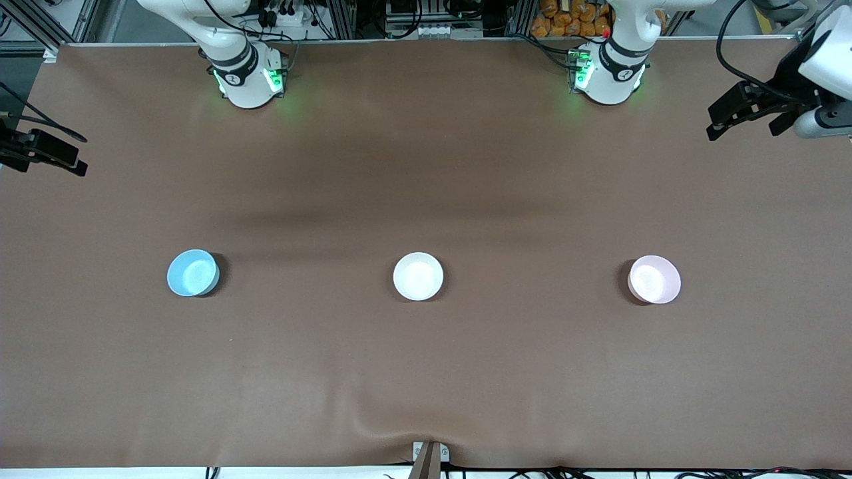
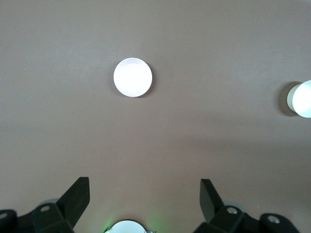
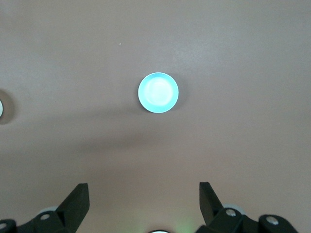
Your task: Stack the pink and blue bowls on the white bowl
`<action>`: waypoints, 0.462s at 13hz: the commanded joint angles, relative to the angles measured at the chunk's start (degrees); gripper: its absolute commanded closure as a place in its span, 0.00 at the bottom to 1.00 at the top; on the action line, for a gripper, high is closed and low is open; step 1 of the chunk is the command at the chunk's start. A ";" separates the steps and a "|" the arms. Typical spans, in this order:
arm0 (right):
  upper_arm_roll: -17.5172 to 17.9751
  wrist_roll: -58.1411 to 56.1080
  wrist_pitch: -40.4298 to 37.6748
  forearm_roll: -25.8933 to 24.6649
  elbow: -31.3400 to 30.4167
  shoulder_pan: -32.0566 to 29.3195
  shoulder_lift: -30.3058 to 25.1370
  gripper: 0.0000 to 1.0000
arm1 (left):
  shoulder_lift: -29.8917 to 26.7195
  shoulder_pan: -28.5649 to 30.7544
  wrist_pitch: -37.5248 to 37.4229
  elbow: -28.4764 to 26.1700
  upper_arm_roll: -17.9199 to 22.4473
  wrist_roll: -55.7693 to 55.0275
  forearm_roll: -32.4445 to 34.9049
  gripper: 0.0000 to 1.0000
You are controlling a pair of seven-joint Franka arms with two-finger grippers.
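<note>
hanging high with both pincers spread wide and holding nothing, i have not begun the stacking yet. my left gripper [image 2: 145, 196] hovers over the table's edge at the left arm's end, and its wrist view looks down on the pink bowl [image 2: 132, 77], with the white bowl [image 2: 302, 98] just showing at the frame's border. my right gripper [image 3: 144, 198] hangs over the table's edge at the right arm's end, its fingers apart, looking down on the blue bowl [image 3: 158, 92].

from the front camera the three bowls sit in one row on the brown table [image 1: 426, 372], well apart from each other: blue bowl toward the right arm's end, white bowl in the middle, pink bowl toward the left arm's end. all three stand upright and look empty.

so nothing is done as far as i can judge. left to do: pick up one coloured bowl, set it into the white one, then bring the other and nest it on top. each arm has a coloured bowl on its own half, which should make the split easy.
</note>
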 commanded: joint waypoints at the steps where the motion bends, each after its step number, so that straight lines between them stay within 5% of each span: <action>1: 0.24 0.84 -0.37 0.63 0.90 -0.10 0.23 0.00 | 0.52 1.15 -0.74 1.30 0.42 0.23 -0.04 0.00; 6: 0.24 0.84 -0.37 0.64 0.99 -0.10 0.23 0.00 | 2.10 0.89 -0.74 4.38 -0.02 0.32 3.38 0.00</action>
